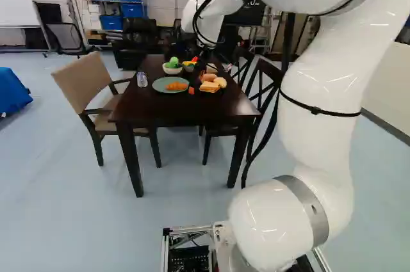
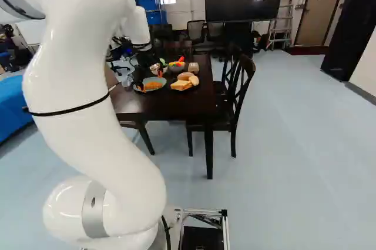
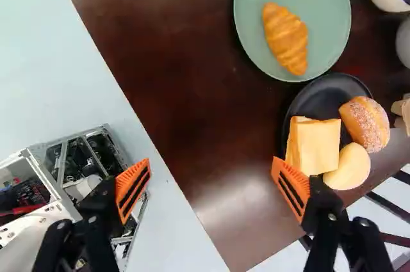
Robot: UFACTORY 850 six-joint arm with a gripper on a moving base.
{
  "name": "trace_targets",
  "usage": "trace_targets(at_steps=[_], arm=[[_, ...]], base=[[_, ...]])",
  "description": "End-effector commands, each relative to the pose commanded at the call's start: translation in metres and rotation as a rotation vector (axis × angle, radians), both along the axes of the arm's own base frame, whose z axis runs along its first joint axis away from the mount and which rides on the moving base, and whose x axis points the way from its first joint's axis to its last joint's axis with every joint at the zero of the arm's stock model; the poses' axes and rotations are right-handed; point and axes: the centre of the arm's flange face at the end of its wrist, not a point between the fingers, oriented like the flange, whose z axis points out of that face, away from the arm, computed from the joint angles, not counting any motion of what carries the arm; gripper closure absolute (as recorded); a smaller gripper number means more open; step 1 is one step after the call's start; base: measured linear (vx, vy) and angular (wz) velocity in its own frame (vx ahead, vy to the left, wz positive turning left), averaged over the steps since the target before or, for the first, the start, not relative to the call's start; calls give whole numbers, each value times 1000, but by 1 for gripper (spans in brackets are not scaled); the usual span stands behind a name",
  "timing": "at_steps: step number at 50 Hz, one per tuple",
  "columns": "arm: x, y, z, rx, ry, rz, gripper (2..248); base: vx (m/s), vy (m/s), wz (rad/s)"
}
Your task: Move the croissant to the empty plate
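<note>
Croissant (image 3: 286, 38) is placed on the green plate (image 3: 333, 9), which is set on the dark tabletop (image 3: 160, 61). In the left base view, this plate can be seen in the upper middle of the frame; in the right base view, it is shown somewhat above the centre and to the left. Just beside it a black plate (image 3: 306, 100) is found, by which bread slices (image 3: 317, 146), a sugared roll (image 3: 366, 123) and a pale bun (image 3: 349, 167) are carried. Above the tabletop, in the upper left part of the right base view, the tool (image 2: 150, 80) is held. In the wrist view, the tool (image 3: 213, 187) is seen to be released, with its two fingers kept widely apart; the croissant is located ahead of them, well apart from both. By one of the orange pads (image 3: 291, 187), the bread slices are seen near. Behind the green plate, in the upper middle of the left base view, a white bowl (image 1: 172, 70) with green food (image 1: 173, 62) is set. To the left of this plate, in the same view, a clear object (image 1: 142, 79) is stood upright.
</note>
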Motion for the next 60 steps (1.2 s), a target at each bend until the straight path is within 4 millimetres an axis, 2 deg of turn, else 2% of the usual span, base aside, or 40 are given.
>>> trace_targets(at_steps=[52, 60], arm=[[-70, -91, -1, -2, 23, -165, 3], [-73, -95, -1, -2, 23, -174, 3]], base=[[0, 0, 0], [0, 0, 0]])
